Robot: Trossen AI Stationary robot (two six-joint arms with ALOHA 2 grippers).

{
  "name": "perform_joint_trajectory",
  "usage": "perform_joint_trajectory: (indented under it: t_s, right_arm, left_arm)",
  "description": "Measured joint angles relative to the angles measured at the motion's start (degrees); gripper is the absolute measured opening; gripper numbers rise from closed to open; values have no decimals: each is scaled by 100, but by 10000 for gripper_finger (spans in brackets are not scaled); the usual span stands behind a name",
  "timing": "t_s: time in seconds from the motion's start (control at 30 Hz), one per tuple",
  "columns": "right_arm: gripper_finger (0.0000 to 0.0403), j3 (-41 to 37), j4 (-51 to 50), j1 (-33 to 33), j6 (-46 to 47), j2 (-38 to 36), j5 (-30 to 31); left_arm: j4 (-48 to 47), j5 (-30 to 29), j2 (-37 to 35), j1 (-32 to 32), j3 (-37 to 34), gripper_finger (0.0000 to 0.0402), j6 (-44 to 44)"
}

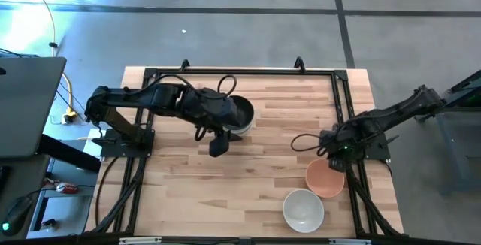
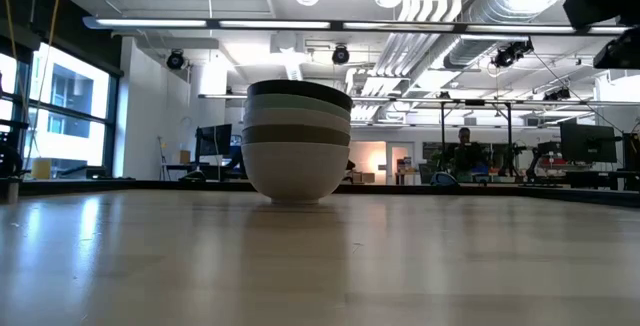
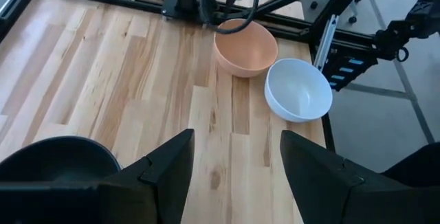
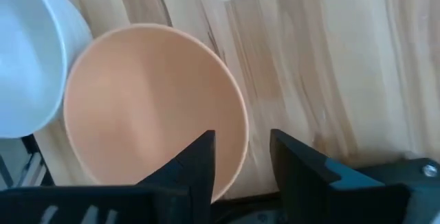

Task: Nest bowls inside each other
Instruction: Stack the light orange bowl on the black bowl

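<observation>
A nested stack of several bowls [image 1: 242,114] stands on its white bottom bowl mid-table, with a black bowl [image 2: 298,90] on top. My left gripper [image 3: 237,148] hangs open just past the stack's near side, holding nothing. A peach-orange bowl [image 1: 325,179] and a white bowl [image 1: 303,210] sit upright side by side on the table at the near right. My right gripper [image 4: 242,148] points down over the peach-orange bowl [image 4: 151,107], open. One finger is inside its rim [image 4: 242,124] and one is outside. My right gripper straddles the peach-orange bowl's rim [image 4: 240,157] from above, one finger over the inside and one outside. I cannot tell whether either finger touches it. The bowl sits upright on the table.
Black frame rails [image 1: 342,102] run along the table's far, left and right sides, close to the peach-orange bowl. Bare wood [image 1: 248,177] lies between the stack and the two loose bowls. The white bowl [image 4: 27,66] nearly touches the peach-orange one.
</observation>
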Motion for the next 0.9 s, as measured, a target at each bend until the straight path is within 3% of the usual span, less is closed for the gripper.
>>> perform_joint_trajectory:
  t_s: [0.6,0.9]
  right_arm:
    - [132,-342,331,-2,226,11,94]
    - [132,-340,331,-2,119,456,46]
  left_arm:
    - [-27,-2,0,-250,0,207,2]
    - [-27,-78,0,-380,0,207,-90]
